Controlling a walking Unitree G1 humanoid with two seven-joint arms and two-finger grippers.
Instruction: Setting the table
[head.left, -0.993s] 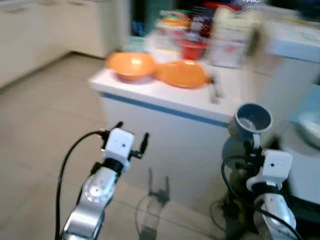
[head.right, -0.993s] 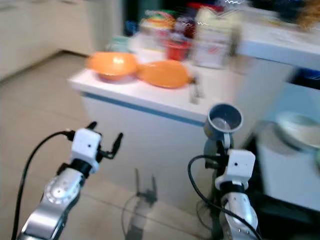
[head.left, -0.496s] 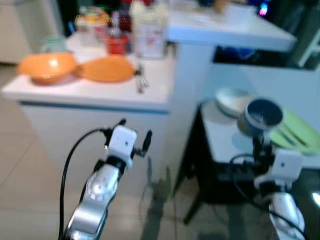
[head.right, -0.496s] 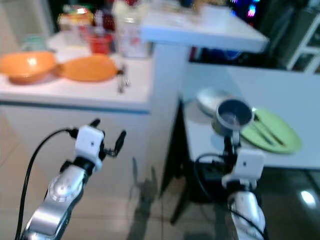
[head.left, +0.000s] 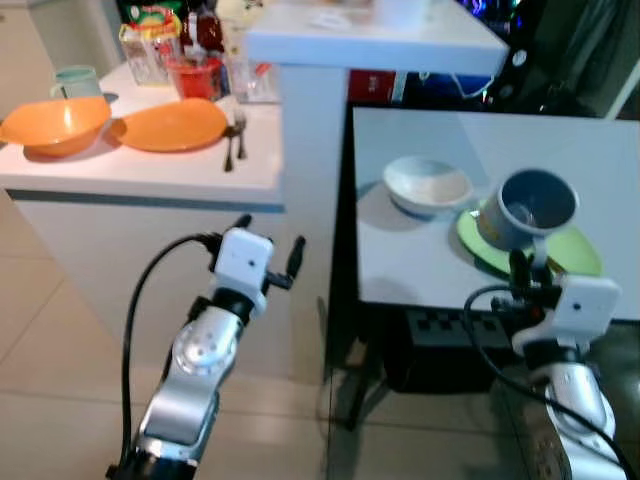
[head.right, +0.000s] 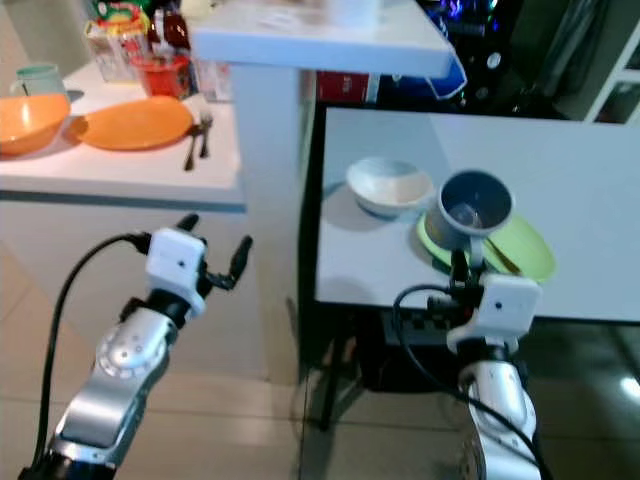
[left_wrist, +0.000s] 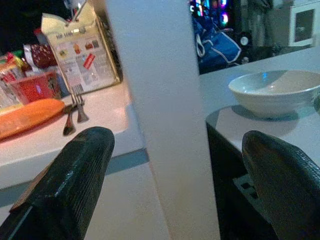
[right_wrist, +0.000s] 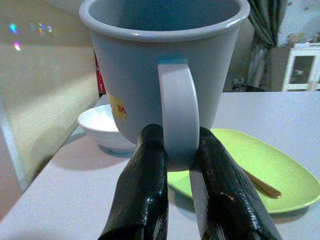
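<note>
1. Our right gripper (right_wrist: 182, 170) has its two black fingers pinched on the handle of the blue-grey mug (head.left: 525, 208), carried upright at centre right of the frame, its mouth tipped a little toward us.
2. The mug hangs over the grey table (head.left: 420, 265), above the near part of the green plate (head.left: 580, 255); the white bowl (head.left: 428, 185) sits just beside that plate.
3. Two pieces of cutlery lie on the plate, possibly a fork and a spoon; too small to be sure.
4. Our left gripper (head.left: 268, 252) has its fingers spread wide and holds nothing, at centre left by the white counter (head.left: 130, 175).
5. To do this step well: we should keep the mug level, move it clear of the plate, lower it onto bare surface beside the plate, and only then release.
</note>
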